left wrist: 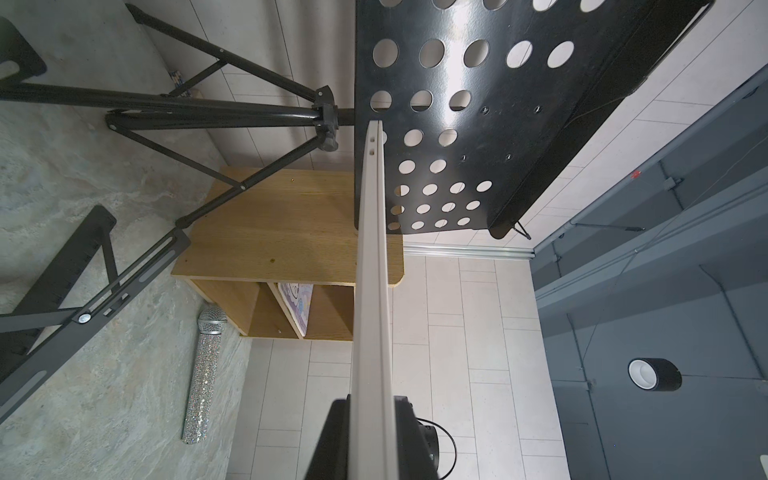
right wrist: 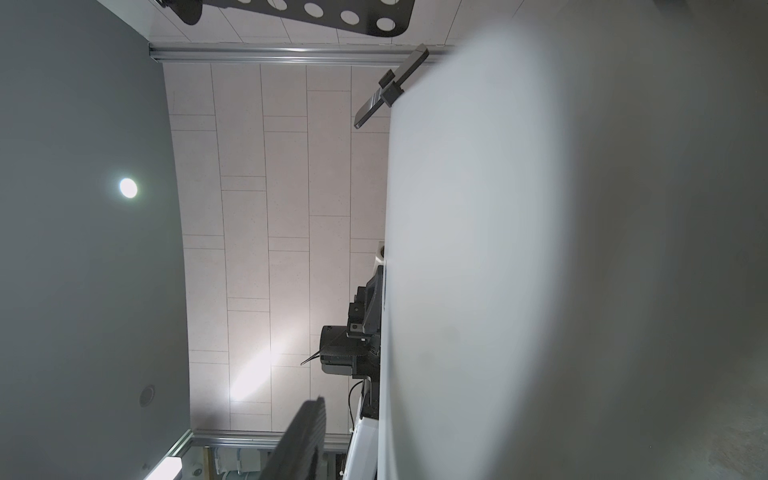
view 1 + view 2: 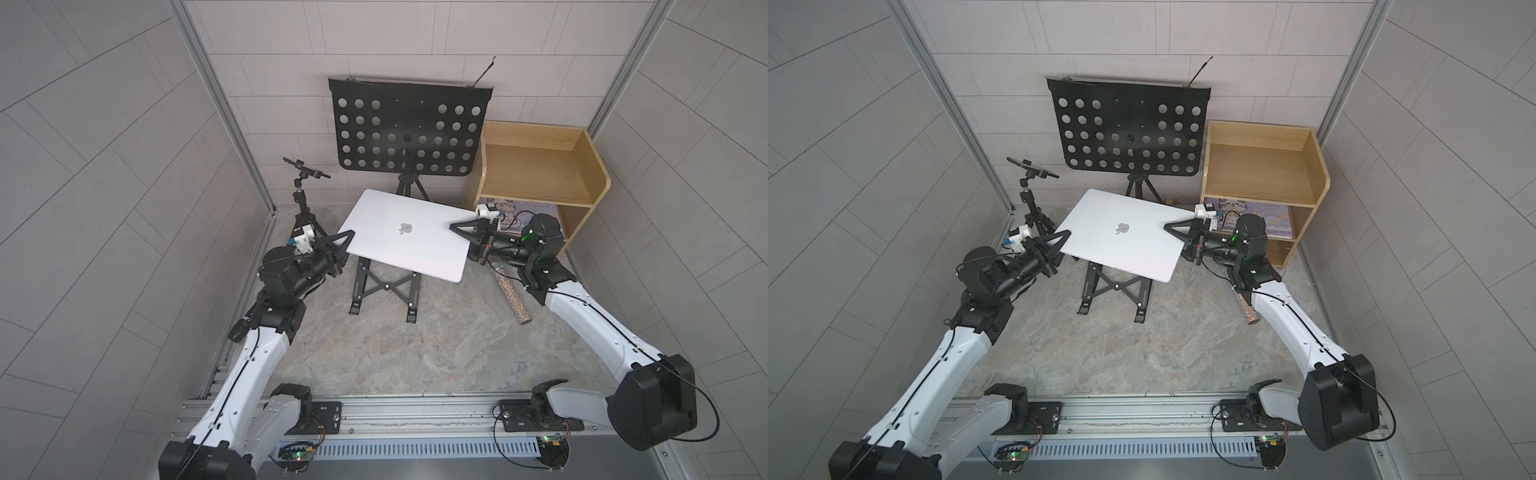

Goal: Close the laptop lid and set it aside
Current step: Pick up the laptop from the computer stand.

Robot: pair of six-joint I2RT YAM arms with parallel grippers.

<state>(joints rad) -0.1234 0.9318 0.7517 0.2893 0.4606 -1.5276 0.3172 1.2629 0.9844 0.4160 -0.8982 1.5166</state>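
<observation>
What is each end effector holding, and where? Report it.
The left end effector is shut on the closed laptop's left edge. The right end effector straddles the right edge with a gap at one finger: no firm hold.

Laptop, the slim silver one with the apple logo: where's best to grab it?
By a short side edge, coming level from the side. The closed slim silver laptop is a thin flat slab jutting past the black folding X-frame stand, so one finger fits above, one below, as the left gripper shows.

Silver-white laptop, black hole-dotted music stand, glittery silver microphone, tan wood-grain shelf
</observation>
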